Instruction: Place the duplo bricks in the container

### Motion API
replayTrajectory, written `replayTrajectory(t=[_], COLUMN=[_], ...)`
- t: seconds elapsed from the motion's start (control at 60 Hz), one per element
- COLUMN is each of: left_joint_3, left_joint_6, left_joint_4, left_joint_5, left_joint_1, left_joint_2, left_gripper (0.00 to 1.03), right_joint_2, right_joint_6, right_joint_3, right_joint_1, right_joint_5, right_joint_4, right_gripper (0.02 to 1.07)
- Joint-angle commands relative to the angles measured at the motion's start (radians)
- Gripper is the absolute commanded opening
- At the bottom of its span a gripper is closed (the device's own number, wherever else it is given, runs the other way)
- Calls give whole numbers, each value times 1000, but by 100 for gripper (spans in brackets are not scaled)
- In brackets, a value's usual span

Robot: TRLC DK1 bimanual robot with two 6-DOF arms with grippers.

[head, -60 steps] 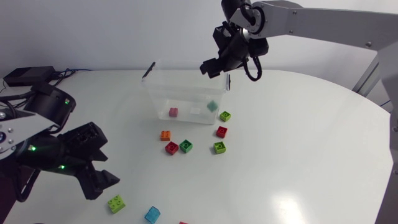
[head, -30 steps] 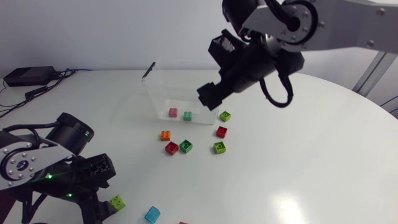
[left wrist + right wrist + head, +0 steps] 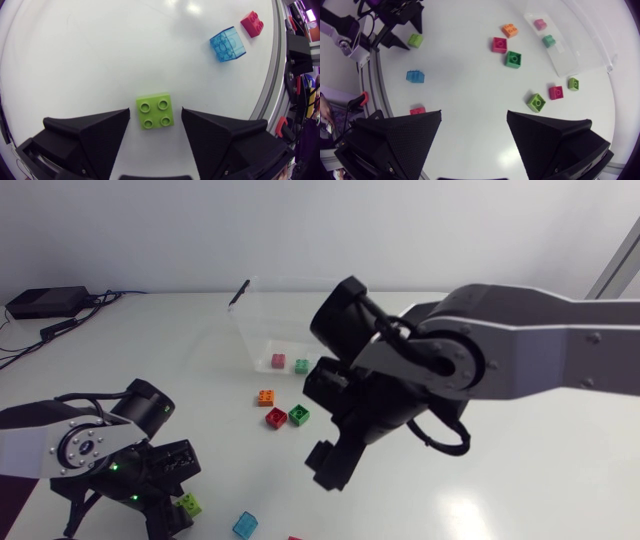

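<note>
Head view: over the white desk (image 3: 540,480), the right arm (image 3: 480,360) hangs in front of the clear container (image 3: 250,340), with the right pincer (image 3: 474,114) wide and empty. Well apart from the container, the left pincer (image 3: 155,114) gapes wide astride a lime duplo brick (image 3: 155,107). A pink brick (image 3: 278,361) and a teal brick (image 3: 301,365) lie inside the container.

The desk (image 3: 150,360) is a plain white top, slightly glossy, with a curved outer edge. A soft patch of glare from the room lights sits on it toward the near side. Over at the far left corner lies a flat black box (image 3: 42,302). Dark cables (image 3: 62,326) trail from it across the white surface toward the left edge.
</note>
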Motion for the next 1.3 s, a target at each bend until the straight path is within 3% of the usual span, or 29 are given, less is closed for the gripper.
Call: replayTrajectory(t=[0.0, 0.067, 0.2, 0.417, 0.717, 1.133, 1.283], left_joint_3=[-13, -11, -25, -4, 179, 386, 434], left_joint_6=[16, 16, 27, 44, 61, -34, -71], left_joint_4=[16, 36, 70, 62, -63, -39, -17], left_joint_5=[-5, -5, 1, 12, 92, 178, 187], left_joint_1=[8, 22, 40, 83, 194, 212, 206], left_joint_2=[41, 64, 75, -42, -168, -105, -90], left_gripper=[52, 28, 25, 23, 23, 24, 24], right_joint_2=[40, 61, 107, 167, 237, 313, 333], right_joint_6=[-19, -22, -23, -3, 24, 32, 35], right_joint_3=[-40, -51, -78, -80, -86, -12, 8], right_joint_1=[38, 60, 116, 185, 277, 305, 308], right_joint_5=[-10, -17, -42, -43, -43, -43, -43], right_joint_4=[11, 17, 31, 45, 48, 1, -6], right_gripper=[97, 97, 97, 97, 97, 94, 88])
